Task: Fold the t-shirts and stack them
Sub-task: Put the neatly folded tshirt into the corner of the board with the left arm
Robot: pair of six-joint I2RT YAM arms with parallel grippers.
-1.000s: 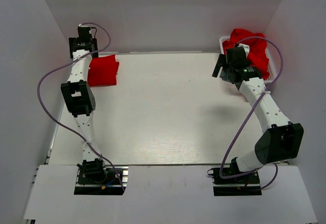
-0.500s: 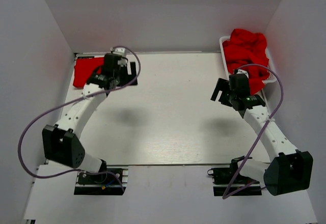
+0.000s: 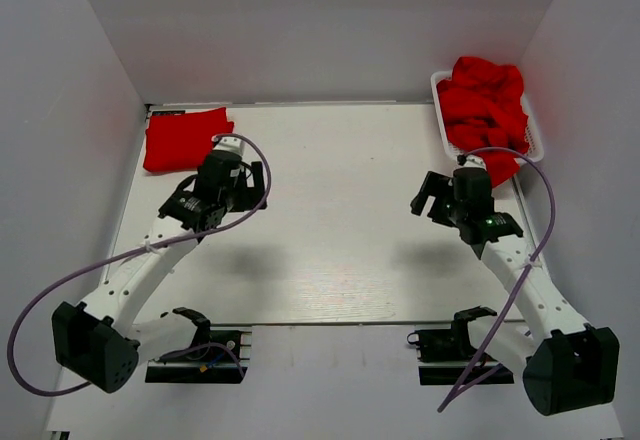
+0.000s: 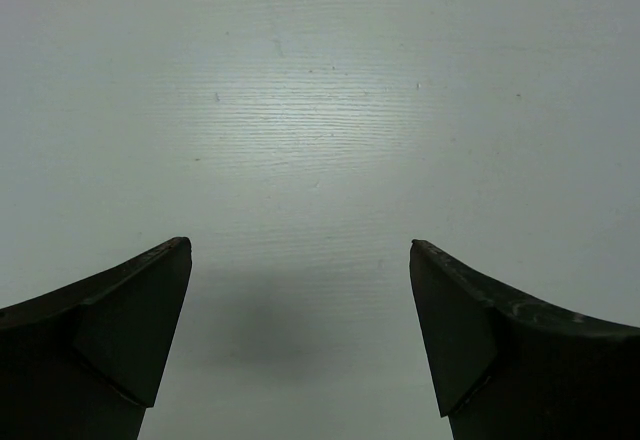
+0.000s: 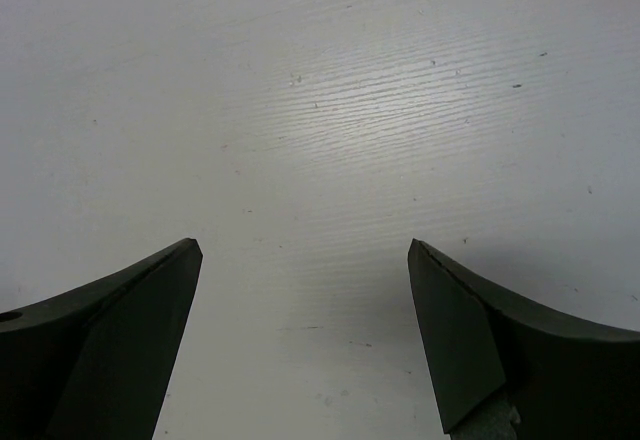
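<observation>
Both hands hang empty above the bare middle of the counter (image 3: 330,230). The left hand (image 3: 257,182) has its fingers spread wide with nothing between them, and its wrist view shows only white surface inside the gap (image 4: 300,250). The right hand (image 3: 427,193) is spread as wide, and bare counter likewise fills its wrist view (image 5: 305,250). Neither hand touches any cloth.

Farther back, at the far left corner, a folded red t-shirt (image 3: 183,138) lies flat and squared, just beyond the left hand. From above it cannot be told whether this is one shirt or several already stacked. At the far right corner, a crumpled heap of red t-shirts (image 3: 485,100) fills the white mesh basket (image 3: 441,128), and one fold spills over its near rim, close behind the right hand.

The moment looks like a gap between shirts: one fold is done and the next garment has not been fetched. The next move calls for the right hand to reach back to the basket and pinch a single layer. It must draw that shirt clear of the tangle onto the open middle, where both hands can spread it flat.
</observation>
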